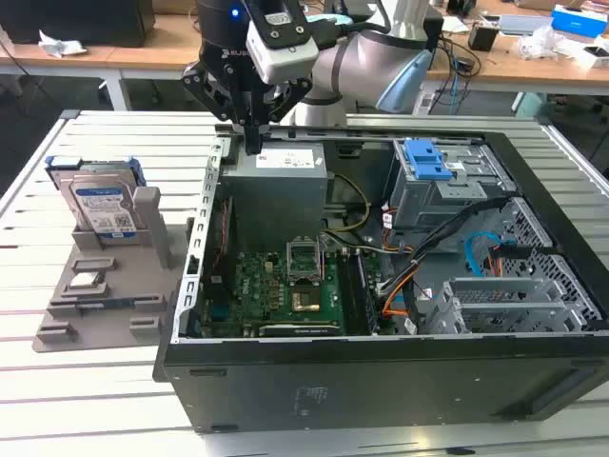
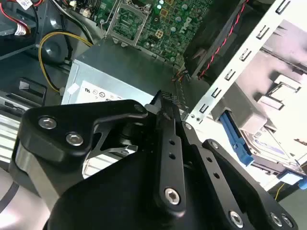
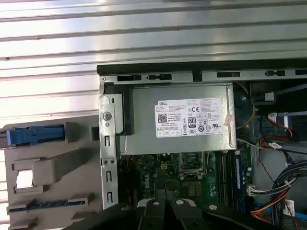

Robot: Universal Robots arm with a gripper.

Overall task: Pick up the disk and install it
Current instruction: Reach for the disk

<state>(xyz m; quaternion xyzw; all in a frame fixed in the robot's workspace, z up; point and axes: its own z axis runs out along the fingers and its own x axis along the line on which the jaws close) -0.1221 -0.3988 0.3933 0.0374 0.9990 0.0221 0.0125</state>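
Note:
The disk [image 1: 100, 205] stands upright in a grey holder [image 1: 105, 295] on the table, at the exterior view's left, outside the open computer case [image 1: 381, 376]. It is silver-grey with a blue-and-white label and a blue frame. In the first wrist view its blue frame edge [image 3: 36, 135] shows from above, and in the second wrist view the disk [image 2: 268, 146] lies beyond the case wall. My gripper [image 1: 252, 143] hangs over the case's rear left corner, just above the grey power supply [image 1: 276, 186], well apart from the disk. Its fingers [image 2: 160, 98] are shut with nothing between them.
Inside the case lie the green motherboard [image 1: 285, 281], a blue latch on a grey metal cage [image 1: 428, 162], and orange and black cables [image 1: 409, 286]. A small square silver chip [image 1: 86, 280] rests on the holder. The slatted table [image 1: 95, 400] surrounds the case.

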